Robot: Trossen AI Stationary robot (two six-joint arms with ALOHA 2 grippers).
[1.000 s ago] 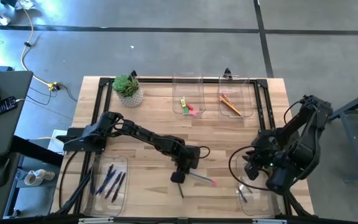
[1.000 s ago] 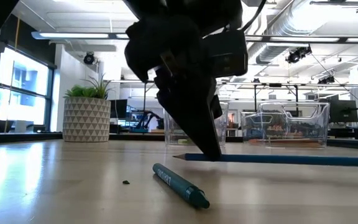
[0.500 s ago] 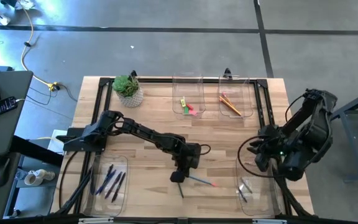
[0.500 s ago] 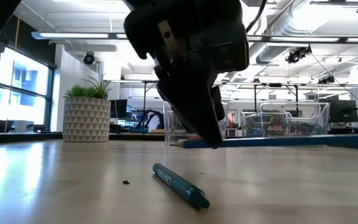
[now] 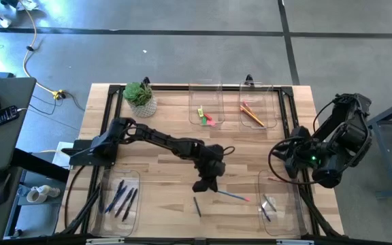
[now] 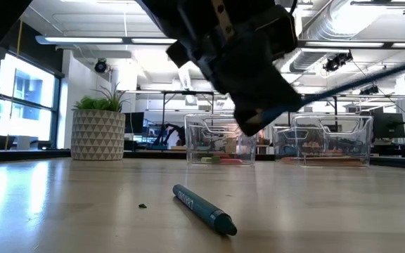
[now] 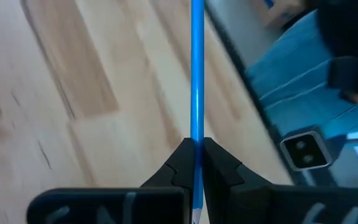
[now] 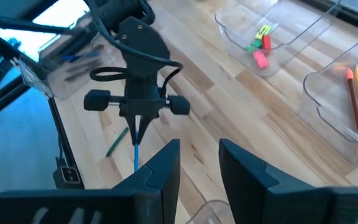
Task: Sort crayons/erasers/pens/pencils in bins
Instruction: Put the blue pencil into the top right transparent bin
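- Left gripper is clamped on one end of a blue pencil, lifted clear of the surface near its middle.
- Carry it level and unhurried; held by one end, the long stick could swing or slip.
- Clear the rim of the far pencil bin before lowering.
- Right gripper waits with fingers apart, high over the surface's right side.
- Teal crayon lies loose below.

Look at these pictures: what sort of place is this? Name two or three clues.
Probably a robotics lab or workshop: two dark robot arms mounted at a light wooden slatted table, exposed silver ceiling ducts over a row of computer monitors, and a bare grey concrete floor.
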